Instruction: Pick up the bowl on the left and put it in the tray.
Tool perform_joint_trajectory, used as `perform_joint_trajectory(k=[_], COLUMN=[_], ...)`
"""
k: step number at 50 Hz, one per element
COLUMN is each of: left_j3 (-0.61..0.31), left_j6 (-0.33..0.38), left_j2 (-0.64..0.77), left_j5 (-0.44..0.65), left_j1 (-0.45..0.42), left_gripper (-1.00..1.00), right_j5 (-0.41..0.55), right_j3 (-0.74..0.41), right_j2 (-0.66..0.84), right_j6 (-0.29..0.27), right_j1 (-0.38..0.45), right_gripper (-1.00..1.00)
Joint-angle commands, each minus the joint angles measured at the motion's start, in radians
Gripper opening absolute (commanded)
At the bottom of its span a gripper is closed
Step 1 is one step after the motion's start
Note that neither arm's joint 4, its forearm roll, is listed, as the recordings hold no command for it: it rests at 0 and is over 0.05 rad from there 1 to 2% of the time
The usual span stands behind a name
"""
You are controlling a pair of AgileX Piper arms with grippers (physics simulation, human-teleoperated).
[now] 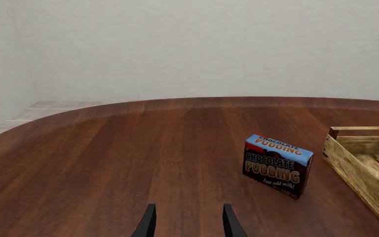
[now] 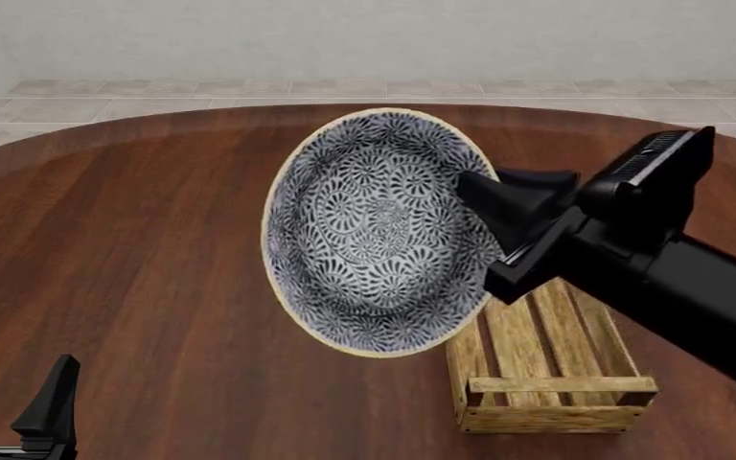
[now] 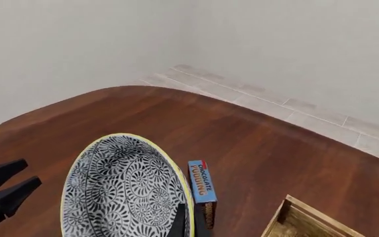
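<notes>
Bowl [image 2: 375, 235] tilted on edge above table [image 2: 150, 240], left of right gripper [image 2: 477, 192], tray [image 2: 550, 369] lying below.

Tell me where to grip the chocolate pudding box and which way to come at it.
Judging by its pose, pinch the pudding box across its thin depth, coming from above. It stands upright on the table, broad printed face too wide, narrow top edge exposed and clear of the tray.

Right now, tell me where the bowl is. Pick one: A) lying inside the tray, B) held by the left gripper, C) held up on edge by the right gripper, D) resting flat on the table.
C: in the front view the bowl hangs tilted on edge, its rim pinched by the right gripper, above the table and not yet in the tray; the left gripper is open and holds nothing.
</notes>
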Motion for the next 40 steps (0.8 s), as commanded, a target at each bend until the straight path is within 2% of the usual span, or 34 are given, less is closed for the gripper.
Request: perform_joint_trajectory(k=[1, 6, 9, 14, 17, 21, 22, 23, 25, 29, 31, 40], left_j3=[0.000, 0.000, 0.000, 0.000, 0.000, 0.000, 0.000, 0.000, 0.000, 0.000, 0.000, 0.000], left_j6=[0.000, 0.000, 0.000, 0.000, 0.000, 0.000, 0.000, 0.000, 0.000, 0.000, 0.000, 0.000], left_j2=[0.000, 0.000, 0.000, 0.000, 0.000, 0.000, 0.000, 0.000, 0.000, 0.000, 0.000, 0.000], left_j5=[0.000, 0.000, 0.000, 0.000, 0.000, 0.000, 0.000, 0.000, 0.000, 0.000, 0.000, 0.000], left_j1=[0.000, 0.000, 0.000, 0.000, 0.000, 0.000, 0.000, 0.000, 0.000, 0.000, 0.000, 0.000], left_gripper=[1.00, 1.00, 1.00, 1.00, 1.00, 1.00, 1.00, 1.00, 1.00, 1.00, 1.00, 1.00], right_j5=[-0.024, -0.035, -0.046, -0.040, -0.052, -0.062, -0.054, -0.062, -0.054, -0.070, -0.060, -0.069], right_j3=[0.007, 0.019, 0.038, 0.041, 0.057, 0.064, 0.058, 0.063, 0.061, 0.076, 0.072, 0.080], right_j2=[-0.026, -0.044, -0.076, -0.103, -0.133, -0.149, -0.148, -0.161, -0.162, -0.192, -0.190, -0.194], right_j6=[0.010, 0.010, -0.029, 0.010, -0.015, -0.023, -0.008, -0.024, -0.016, -0.034, -0.020, -0.034], right_j1=[-0.050, -0.073, -0.095, -0.158, -0.187, -0.219, -0.223, -0.238, -0.222, -0.267, -0.266, -0.265], right_gripper=[-1.00, -1.00, -1.00, -1.00, -1.00, -1.00, -1.00, -1.00, -1.00, -1.00, -1.00, -1.00])
